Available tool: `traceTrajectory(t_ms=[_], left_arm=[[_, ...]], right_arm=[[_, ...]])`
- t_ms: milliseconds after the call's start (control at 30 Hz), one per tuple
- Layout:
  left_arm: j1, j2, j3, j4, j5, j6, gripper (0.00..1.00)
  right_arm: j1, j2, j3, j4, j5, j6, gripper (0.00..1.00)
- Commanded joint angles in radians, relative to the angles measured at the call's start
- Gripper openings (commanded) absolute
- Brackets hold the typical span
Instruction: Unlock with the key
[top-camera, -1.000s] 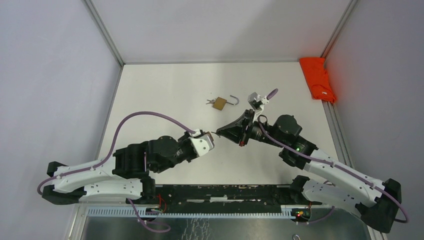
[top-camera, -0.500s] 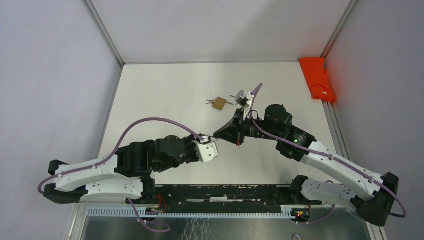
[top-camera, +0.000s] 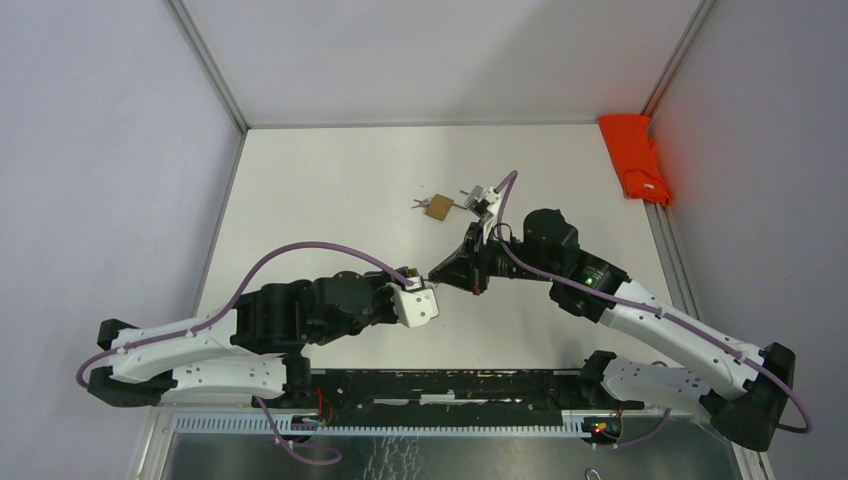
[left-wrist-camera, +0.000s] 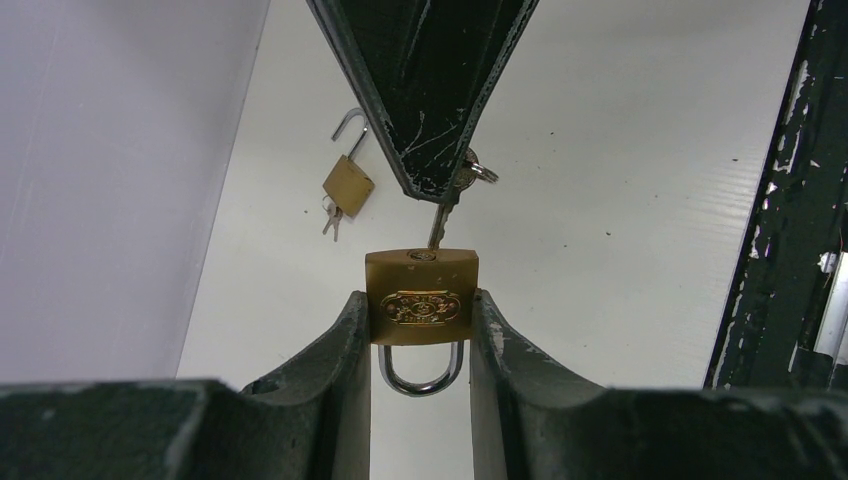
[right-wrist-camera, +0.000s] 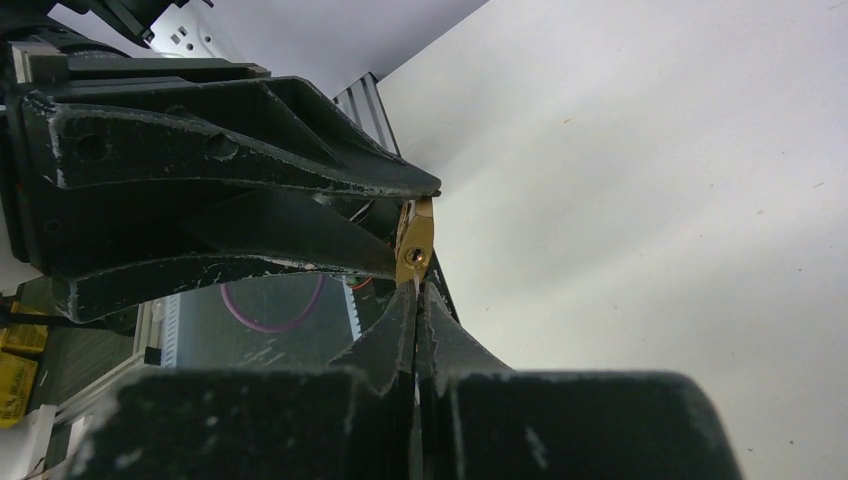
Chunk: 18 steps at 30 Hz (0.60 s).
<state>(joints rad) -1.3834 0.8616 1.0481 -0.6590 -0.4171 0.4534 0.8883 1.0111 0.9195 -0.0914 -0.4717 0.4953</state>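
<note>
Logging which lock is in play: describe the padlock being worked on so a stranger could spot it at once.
Near the table's middle, the right gripper points a key at the left gripper. The left one clamps the brass padlock, shackle shut; the other padlock lies farther back, shackle open.

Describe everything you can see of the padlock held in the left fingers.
The padlock is small, with a brass-looking rectangular body and an embossed oval emblem on its face. Its silvery shackle looks closed, both legs in the body, and points back toward the wrist. The left fingers clamp its two sides. A key, pinched by the right fingers, meets the keyhole face on the far edge.
</note>
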Motion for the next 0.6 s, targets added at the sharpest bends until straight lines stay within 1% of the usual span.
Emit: traceTrajectory(t_ms=[0,567], left_arm=[[-0.006,-0.018,0.033,0.027,-0.013,0.028,0.02],[-0.005,-0.043,-0.002,0.066,-0.028,0.028,0.02]], right_arm=[[0.000,0.005,0.029,0.052,-0.013,0.005,0.00],[0.000,0.027,0.018,0.103,-0.035,0.047,0.00]])
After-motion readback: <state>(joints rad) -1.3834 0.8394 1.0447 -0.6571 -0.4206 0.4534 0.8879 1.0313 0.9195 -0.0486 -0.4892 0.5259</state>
